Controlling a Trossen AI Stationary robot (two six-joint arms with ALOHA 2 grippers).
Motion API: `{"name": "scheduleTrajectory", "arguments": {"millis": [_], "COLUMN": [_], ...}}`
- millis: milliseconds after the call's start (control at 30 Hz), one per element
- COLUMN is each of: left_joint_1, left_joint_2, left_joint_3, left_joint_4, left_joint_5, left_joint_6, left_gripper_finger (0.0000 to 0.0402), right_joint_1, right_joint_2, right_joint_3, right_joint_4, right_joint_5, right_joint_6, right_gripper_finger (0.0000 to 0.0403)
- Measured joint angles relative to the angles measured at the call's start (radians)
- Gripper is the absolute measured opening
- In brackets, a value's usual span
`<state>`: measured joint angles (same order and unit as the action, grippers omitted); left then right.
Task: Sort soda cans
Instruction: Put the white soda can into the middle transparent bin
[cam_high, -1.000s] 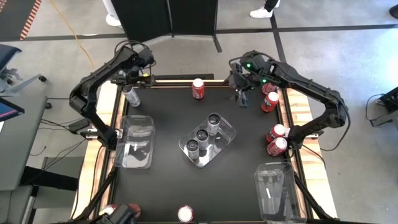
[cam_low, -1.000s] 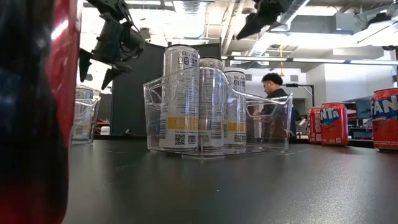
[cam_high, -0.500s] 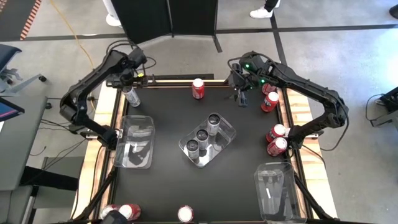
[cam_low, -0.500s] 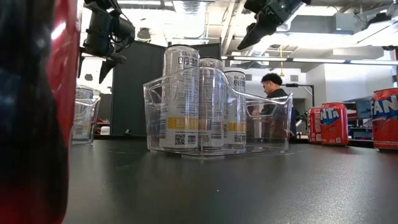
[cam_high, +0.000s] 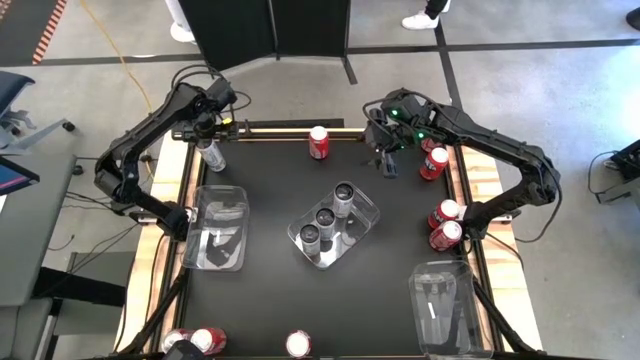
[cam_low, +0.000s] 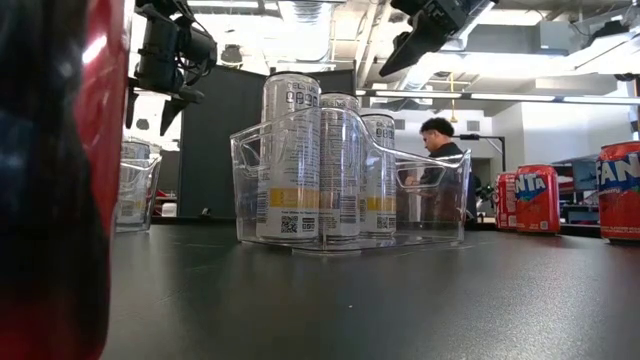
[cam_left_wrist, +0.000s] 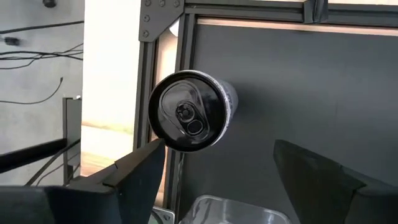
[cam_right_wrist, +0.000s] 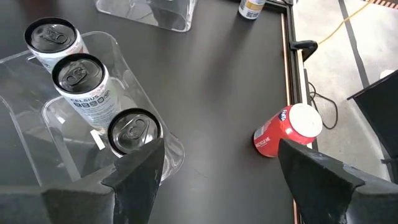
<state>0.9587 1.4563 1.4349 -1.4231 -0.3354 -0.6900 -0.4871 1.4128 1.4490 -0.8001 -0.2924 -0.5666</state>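
A silver can (cam_left_wrist: 189, 112) stands at the far left corner of the table (cam_high: 270, 300). The left gripper (cam_high: 207, 128) hangs right above it, jaws apart, holding nothing. It could bump the can over. The right gripper (cam_high: 385, 160) waits open near a red can (cam_high: 319, 142).
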Motion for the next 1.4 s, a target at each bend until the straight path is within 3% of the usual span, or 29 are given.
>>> {"name": "scheduleTrajectory", "arguments": {"millis": [267, 733, 900, 1167, 1400], "left_joint_1": [-0.023, -0.037, -0.161, -0.464, -0.601], "left_joint_2": [-0.021, -0.043, -0.133, -0.33, -0.416], "left_joint_3": [-0.047, -0.051, -0.052, -0.051, -0.073], "left_joint_4": [0.041, 0.039, 0.133, 0.428, 0.278], "left_joint_5": [-0.07, -0.062, -0.128, -0.241, -0.35], "left_joint_6": [0.053, 0.12, 0.229, 0.399, 0.33], "left_gripper_finger": [0.029, 0.029, 0.029, 0.029, 0.029], "right_joint_1": [0.003, 0.003, -0.008, -0.066, -0.117], "right_joint_2": [0.0, 0.0, 0.0, 0.0, 0.001], "right_joint_3": [0.0, 0.001, 0.001, 0.001, 0.001], "right_joint_4": [0.001, 0.001, 0.002, -0.052, -0.129], "right_joint_5": [0.0, 0.001, 0.007, 0.01, 0.01], "right_joint_6": [-0.002, 0.0, -0.011, -0.007, 0.08], "right_gripper_finger": [0.0331, 0.0331, 0.0331, 0.0331, 0.0331]}}
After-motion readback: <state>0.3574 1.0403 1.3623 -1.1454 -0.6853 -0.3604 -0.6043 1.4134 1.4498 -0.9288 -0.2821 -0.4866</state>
